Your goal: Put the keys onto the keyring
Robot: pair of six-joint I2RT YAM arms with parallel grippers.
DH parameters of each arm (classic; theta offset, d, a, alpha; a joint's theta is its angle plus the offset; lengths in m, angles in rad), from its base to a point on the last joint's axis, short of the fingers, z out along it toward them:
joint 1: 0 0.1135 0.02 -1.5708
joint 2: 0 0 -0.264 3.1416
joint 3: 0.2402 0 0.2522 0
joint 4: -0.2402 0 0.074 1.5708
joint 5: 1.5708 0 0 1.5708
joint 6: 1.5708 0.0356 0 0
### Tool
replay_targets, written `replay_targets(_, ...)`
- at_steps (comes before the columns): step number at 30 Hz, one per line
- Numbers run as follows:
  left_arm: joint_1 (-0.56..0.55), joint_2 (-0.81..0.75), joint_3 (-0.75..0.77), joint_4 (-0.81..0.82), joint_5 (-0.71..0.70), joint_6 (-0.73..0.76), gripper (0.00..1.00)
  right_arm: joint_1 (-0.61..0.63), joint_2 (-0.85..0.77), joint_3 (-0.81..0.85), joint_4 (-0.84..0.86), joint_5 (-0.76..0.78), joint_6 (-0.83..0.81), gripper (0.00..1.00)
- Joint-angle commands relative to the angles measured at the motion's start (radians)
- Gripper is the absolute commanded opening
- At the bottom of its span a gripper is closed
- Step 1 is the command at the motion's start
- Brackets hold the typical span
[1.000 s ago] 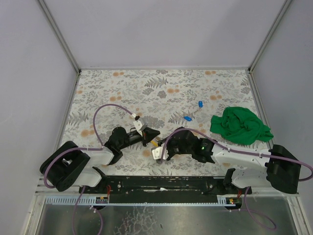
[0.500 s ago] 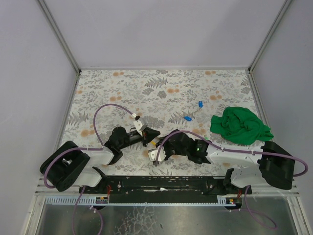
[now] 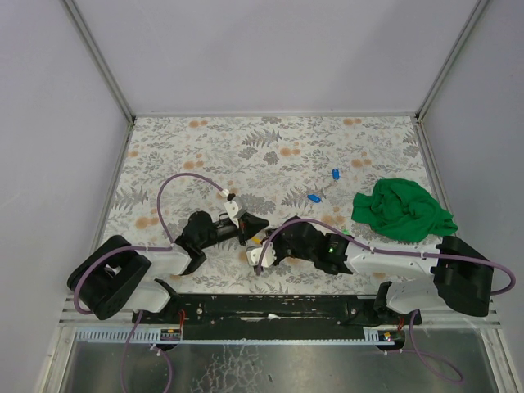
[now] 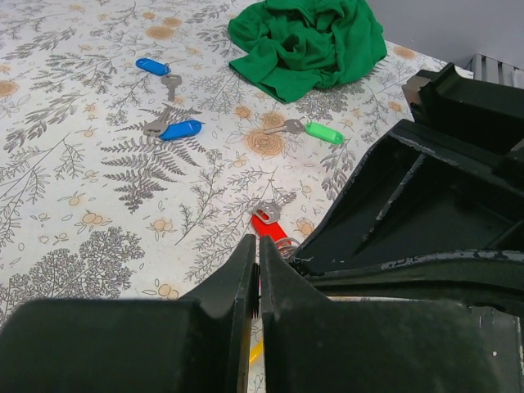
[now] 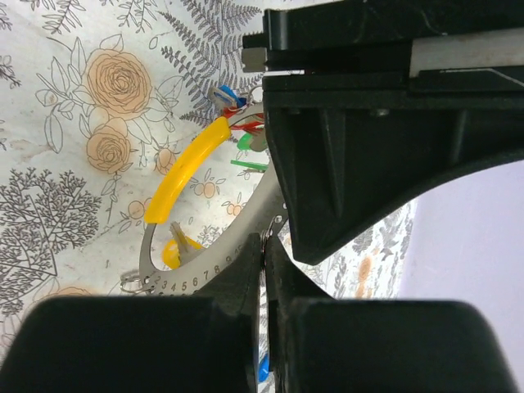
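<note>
The keyring [image 5: 164, 278] is a flat silvery metal loop with a yellow sleeve [image 5: 190, 166] and small blue, red and green tags [image 5: 246, 141]. My right gripper [image 5: 266, 246] is shut on its numbered rim. My left gripper [image 4: 255, 274] is shut on a thin edge of the same ring, with yellow showing below its jaws. In the top view the two grippers, left [image 3: 251, 227] and right [image 3: 264, 252], meet over the keyring [image 3: 257, 241]. A red-tagged key [image 4: 270, 227] lies at the left fingertips. A green-tagged key [image 4: 322, 132] and two blue-tagged keys [image 4: 181, 129] [image 4: 152, 65] lie loose beyond.
A crumpled green cloth [image 3: 401, 209] lies at the right of the floral table [image 3: 246, 147], also in the left wrist view [image 4: 307, 37]. The two blue keys show in the top view [image 3: 313, 199] [image 3: 336, 173]. The right gripper's black body [image 4: 434, 188] fills the left wrist view's right side.
The right arm has swung a little left and its gripper has moved closer to the left gripper. The left arm has stayed put.
</note>
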Motion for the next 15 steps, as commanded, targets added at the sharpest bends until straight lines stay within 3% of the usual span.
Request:
replay_targets(1, 0.002, -0.010, 0.029, 0.035, 0.009, 0.008, 0.00, 0.008, -0.039, 0.053, -0.023, -0.020, 0.073, 0.01)
replay_targets(5, 0.003, -0.034, 0.018, 0.029, -0.014, 0.022, 0.01, 0.007, -0.057, 0.059, -0.042, -0.046, 0.116, 0.00)
replay_targets(12, 0.009, -0.130, -0.071, 0.097, -0.120, 0.007, 0.22, -0.026, -0.062, 0.052, -0.021, -0.107, 0.214, 0.00)
replay_targets(15, 0.019, -0.184, -0.128, 0.134, -0.171, -0.003, 0.25, -0.063, -0.067, 0.039, -0.005, -0.170, 0.264, 0.00)
